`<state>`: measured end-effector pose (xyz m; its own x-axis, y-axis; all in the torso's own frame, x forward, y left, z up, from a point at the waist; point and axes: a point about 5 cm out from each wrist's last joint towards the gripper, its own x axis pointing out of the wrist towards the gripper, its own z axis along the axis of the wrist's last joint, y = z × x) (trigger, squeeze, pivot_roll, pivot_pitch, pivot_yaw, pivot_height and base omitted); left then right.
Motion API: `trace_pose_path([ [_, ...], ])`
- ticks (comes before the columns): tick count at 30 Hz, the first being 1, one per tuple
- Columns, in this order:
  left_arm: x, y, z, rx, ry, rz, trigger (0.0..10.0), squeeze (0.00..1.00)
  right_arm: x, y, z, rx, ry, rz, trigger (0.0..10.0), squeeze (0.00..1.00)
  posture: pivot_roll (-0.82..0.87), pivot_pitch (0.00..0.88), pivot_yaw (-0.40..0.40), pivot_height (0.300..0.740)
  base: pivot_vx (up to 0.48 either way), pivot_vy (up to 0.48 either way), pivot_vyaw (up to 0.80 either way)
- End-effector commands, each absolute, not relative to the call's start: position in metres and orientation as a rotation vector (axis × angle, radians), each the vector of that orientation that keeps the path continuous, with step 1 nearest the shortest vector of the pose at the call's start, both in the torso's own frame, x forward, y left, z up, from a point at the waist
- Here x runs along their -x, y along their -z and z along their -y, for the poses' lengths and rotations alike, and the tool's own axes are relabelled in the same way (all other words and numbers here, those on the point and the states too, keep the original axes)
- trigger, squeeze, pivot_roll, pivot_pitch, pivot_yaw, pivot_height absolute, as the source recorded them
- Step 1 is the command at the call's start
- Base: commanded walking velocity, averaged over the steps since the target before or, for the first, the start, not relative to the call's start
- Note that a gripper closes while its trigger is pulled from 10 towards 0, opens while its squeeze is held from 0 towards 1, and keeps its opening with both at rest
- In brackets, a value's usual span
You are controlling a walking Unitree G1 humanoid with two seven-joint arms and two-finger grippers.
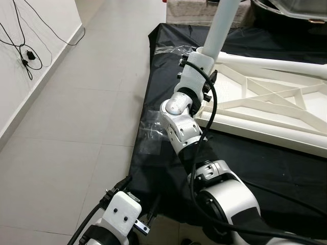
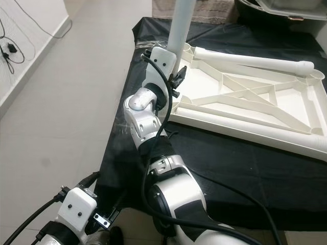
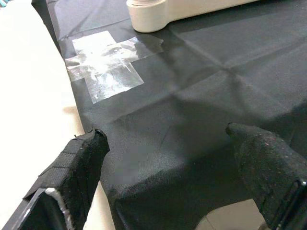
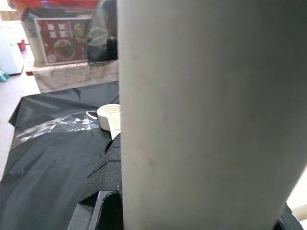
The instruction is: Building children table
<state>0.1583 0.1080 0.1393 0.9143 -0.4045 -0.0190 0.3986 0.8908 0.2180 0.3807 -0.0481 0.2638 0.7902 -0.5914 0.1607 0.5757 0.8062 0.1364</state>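
Table parts lie on a black cloth (image 2: 240, 163) spread over a work table: an upside-down white table top (image 2: 245, 102) with crossed ribs and round sockets at its corners, and a white leg (image 2: 255, 60) lying along its far edge. A second white leg (image 2: 181, 23) stands nearly upright at the near-left corner of the table top, its upper end cut off by the frame. The right gripper (image 2: 173, 76) is up against this leg's lower part; its black fingers are mostly hidden behind the wrist housing, but in the right wrist view the leg fills the space between them, so it is clamped on the leg. Whether the leg's foot sits in the corner socket cannot be made out, as the arm covers it. The left gripper (image 3: 168, 191) hangs low over the near corner of the cloth, fingers (image 3: 81, 163) spread wide with nothing between them. Clear tape (image 3: 105, 62) fixes the cloth near a round corner socket (image 3: 146, 17). Black cables (image 1: 23, 46) trail along the white wall at the left.
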Motion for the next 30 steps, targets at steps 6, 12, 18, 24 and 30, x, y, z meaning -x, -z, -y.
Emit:
trace_pose_path([
  [6, -0.158, -0.134, -0.107, -0.212, 0.417, 0.007, 10.0, 0.00, -0.384, -0.201, 0.038, 0.079, 0.445, -0.106, 10.0, 0.00, 0.07, 0.253, -0.083, 0.740, 0.000, 0.000, 0.00],
  [12, -0.158, -0.134, -0.107, -0.211, 0.411, 0.008, 10.0, 0.00, -0.393, -0.204, 0.041, -0.005, 0.164, -0.042, 10.0, 0.00, 0.06, 0.256, -0.085, 0.740, 0.000, 0.000, 0.00],
  [18, -0.158, -0.134, -0.108, -0.211, 0.411, 0.006, 10.0, 0.00, -0.398, -0.224, 0.041, -0.120, -0.012, 0.033, 10.0, 0.00, 0.06, 0.256, -0.080, 0.740, 0.000, 0.000, 0.00],
  [24, -0.159, -0.133, -0.108, -0.213, 0.414, 0.006, 10.0, 0.00, -0.400, -0.261, 0.040, -0.177, -0.112, 0.177, 10.0, 0.00, 0.06, 0.253, -0.076, 0.740, 0.000, 0.000, 0.00],
  [30, -0.161, -0.132, -0.109, -0.216, 0.415, 0.004, 10.0, 0.00, -0.401, -0.282, 0.030, -0.232, -0.339, 0.218, 10.0, 0.00, 0.06, 0.248, -0.075, 0.740, 0.000, 0.000, 0.00],
])
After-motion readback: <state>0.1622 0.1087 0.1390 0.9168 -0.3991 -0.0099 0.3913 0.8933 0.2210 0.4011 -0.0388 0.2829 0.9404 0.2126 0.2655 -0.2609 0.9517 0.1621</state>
